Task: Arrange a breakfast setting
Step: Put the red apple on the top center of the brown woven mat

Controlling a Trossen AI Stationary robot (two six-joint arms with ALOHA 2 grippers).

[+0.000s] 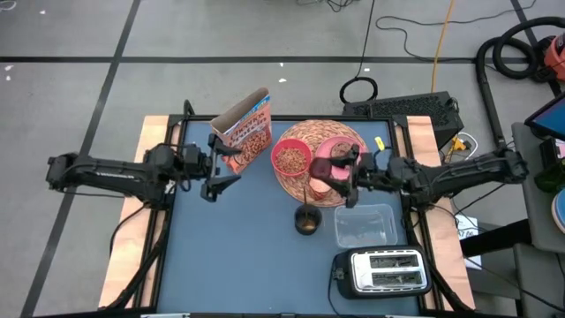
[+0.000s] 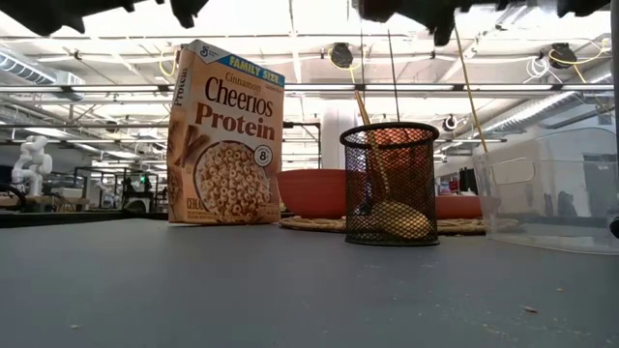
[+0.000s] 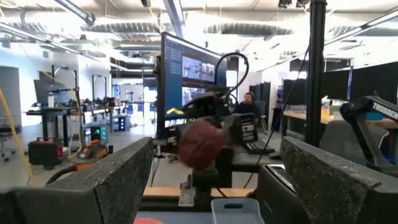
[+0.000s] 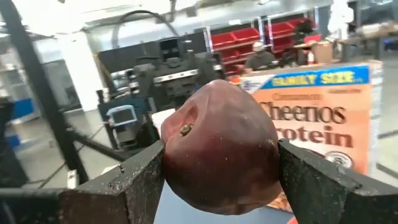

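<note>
Blue table (image 1: 247, 238): box (image 2: 225, 133) reads "Family Size Cinnamon Cheerios Protein". Right fingers (image 4: 134, 180) clamp dark red fruit (image 4: 221, 146); left fingers (image 3: 109, 186) wide open, empty.

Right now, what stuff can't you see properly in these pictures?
- Pink plate: high view, the right gripper and the dark red fruit it holds cover much of it.
- Spoon: low view, the wire cup's mesh partly hides it.
- Wire cup: low view, the mesh blurs what lies inside; it also hides part of the pink bowl.
- Toaster: only the high view shows it whole.
- Left gripper: low view cuts it off at the top edge.
</note>
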